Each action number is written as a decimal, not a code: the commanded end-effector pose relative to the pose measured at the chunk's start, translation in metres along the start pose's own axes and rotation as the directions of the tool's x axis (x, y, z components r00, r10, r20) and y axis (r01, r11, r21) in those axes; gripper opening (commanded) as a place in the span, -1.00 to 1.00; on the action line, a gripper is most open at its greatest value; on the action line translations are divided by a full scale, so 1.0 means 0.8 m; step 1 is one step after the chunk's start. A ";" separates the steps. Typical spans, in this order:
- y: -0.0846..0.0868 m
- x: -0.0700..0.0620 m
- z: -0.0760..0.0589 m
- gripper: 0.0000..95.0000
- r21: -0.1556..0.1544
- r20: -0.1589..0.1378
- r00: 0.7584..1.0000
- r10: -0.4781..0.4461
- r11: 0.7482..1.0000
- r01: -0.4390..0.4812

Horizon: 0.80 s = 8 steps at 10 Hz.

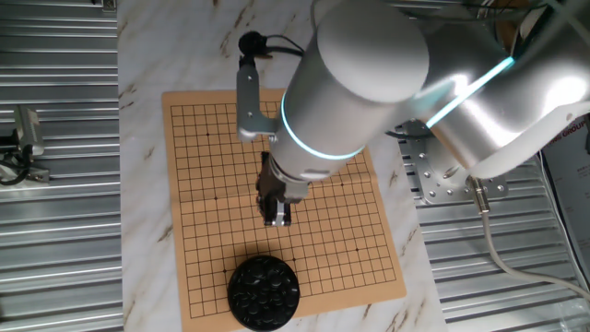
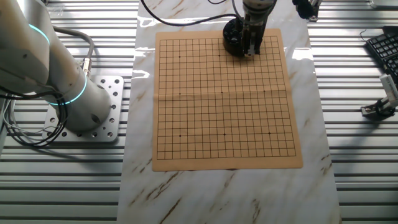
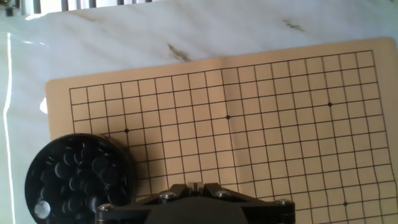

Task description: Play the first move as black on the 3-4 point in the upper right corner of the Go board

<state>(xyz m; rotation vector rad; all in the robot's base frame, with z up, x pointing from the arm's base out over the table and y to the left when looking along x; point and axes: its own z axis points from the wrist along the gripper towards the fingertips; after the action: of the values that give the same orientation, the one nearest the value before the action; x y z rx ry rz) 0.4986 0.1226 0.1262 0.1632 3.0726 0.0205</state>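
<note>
In the hand view, the gripper's dark body fills the bottom centre of the frame, and its fingertips show there, close together. In one fixed view the gripper (image 1: 277, 214) hangs at mid-frame over the board; the fingers look close together, and no stone shows between them.

Just beside it, at the lower left of the hand view, sits the round black bowl (image 3: 78, 180), resting on the board's corner region and heaped with black stones (image 3: 93, 165). These are the pieces to play. No stone is visible on the grid.

A single stone should be light, hard and rigid, with a glossy, rounded surface, so it is likely to slip or squirt out of a pinch that is off-centre. My judgement is that it is best taken across its widest part, fingers on opposite edges, picking one that lies on top of the heap, with room on both sides for the fingers. Neighbouring stones may shift or ride up as the fingers go in.

Beyond the bowl, the tan Go board (image 3: 261, 124) stretches toward the upper right of the hand view, its grid lines and star dots plain. Farther off lies the marble tabletop (image 3: 155, 31), along the top of that frame.
</note>
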 end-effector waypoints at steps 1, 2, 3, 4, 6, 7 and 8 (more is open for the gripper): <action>0.005 0.000 0.003 -1.00 0.002 0.006 1.000 0.007 1.000 -0.007; 0.009 0.000 0.005 -1.00 0.001 0.010 1.000 0.009 1.000 -0.009; 0.013 0.000 0.007 -1.00 0.003 0.011 1.000 0.010 1.000 -0.010; 0.018 0.001 0.010 -1.00 0.003 0.012 1.000 0.012 1.000 -0.012; 0.024 0.002 0.013 -1.00 0.001 0.012 1.000 0.015 1.000 -0.015; 0.031 0.003 0.016 -1.00 0.002 0.013 1.000 0.019 1.000 -0.019; 0.035 0.004 0.018 -1.00 0.003 0.013 1.000 0.020 1.000 -0.020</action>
<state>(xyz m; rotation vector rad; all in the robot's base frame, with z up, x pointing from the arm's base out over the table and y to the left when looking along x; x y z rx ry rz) 0.4990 0.1530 0.1122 0.1951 3.0594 0.0114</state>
